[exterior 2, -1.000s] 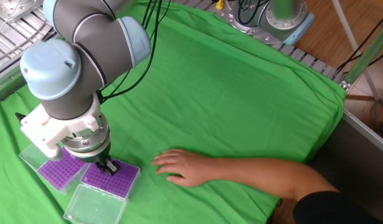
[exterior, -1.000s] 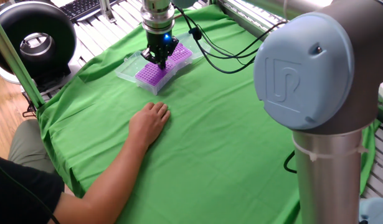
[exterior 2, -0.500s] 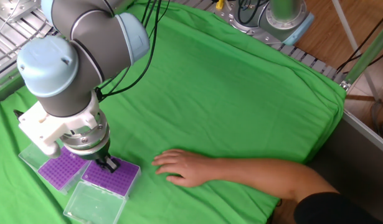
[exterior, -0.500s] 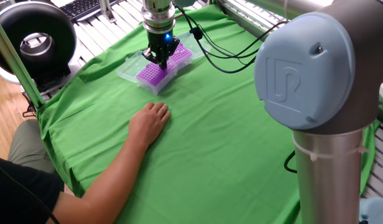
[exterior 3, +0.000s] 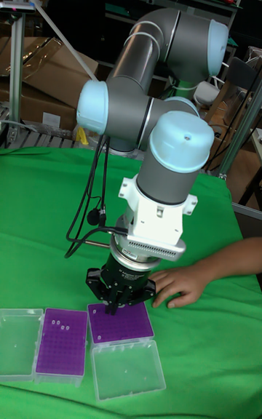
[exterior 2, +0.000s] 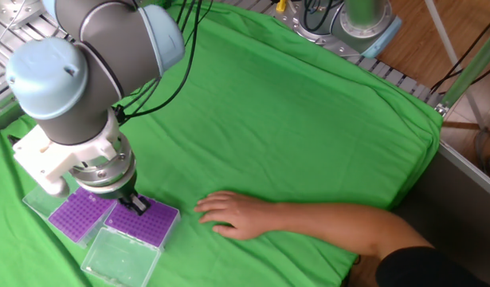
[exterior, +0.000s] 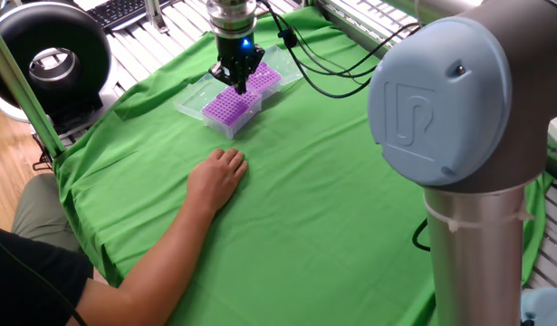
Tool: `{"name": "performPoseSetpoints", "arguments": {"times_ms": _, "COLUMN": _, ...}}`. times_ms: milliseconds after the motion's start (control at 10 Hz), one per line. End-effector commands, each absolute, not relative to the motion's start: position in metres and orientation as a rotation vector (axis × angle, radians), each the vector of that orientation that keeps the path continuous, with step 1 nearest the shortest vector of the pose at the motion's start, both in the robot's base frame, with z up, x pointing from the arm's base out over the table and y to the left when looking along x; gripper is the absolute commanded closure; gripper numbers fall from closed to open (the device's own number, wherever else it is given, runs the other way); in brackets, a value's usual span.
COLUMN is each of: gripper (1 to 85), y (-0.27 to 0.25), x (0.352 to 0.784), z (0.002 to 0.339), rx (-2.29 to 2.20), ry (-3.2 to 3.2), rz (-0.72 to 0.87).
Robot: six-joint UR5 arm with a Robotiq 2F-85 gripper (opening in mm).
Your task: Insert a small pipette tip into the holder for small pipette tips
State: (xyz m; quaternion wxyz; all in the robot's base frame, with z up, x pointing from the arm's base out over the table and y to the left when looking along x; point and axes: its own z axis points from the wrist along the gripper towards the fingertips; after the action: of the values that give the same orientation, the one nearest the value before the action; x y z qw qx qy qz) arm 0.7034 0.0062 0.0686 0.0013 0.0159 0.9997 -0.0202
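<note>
2 purple racks, with the hand shifted along the nearer one

Nearest in the tall fixed view, a clear lid (exterior 3: 125,369) lies open on the green tabletop (exterior 3: 204,361); behind it sits the holder for small pipette tips (exterior 3: 120,323), with the hand (exterior 3: 112,308) poised over its back left corner, farther along the rack than 1 s ago. Its fingers appear nearly closed; whether a small pipette tip is held cannot be told. Insertion is judged not yet done. Beside it lies a second purple rack (exterior 3: 62,341). A person's hand (exterior 3: 180,286) is rested unmoved behind.
</note>
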Motion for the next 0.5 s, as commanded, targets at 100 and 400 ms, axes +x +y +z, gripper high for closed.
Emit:
{"name": "performPoseSetpoints", "arguments": {"times_ms": 100, "gripper": 84.7, "y": -0.003, "x": 0.712, "z": 0.085, "rx": 0.001, "ry": 3.139, "rz": -0.095}}
{"name": "performPoseSetpoints", "arguments": {"times_ms": 400, "gripper": 84.7, "y": -0.031, "x": 0.725, "z": 0.088, "rx": -0.148, "ry": 3.1, "rz": -0.178}}
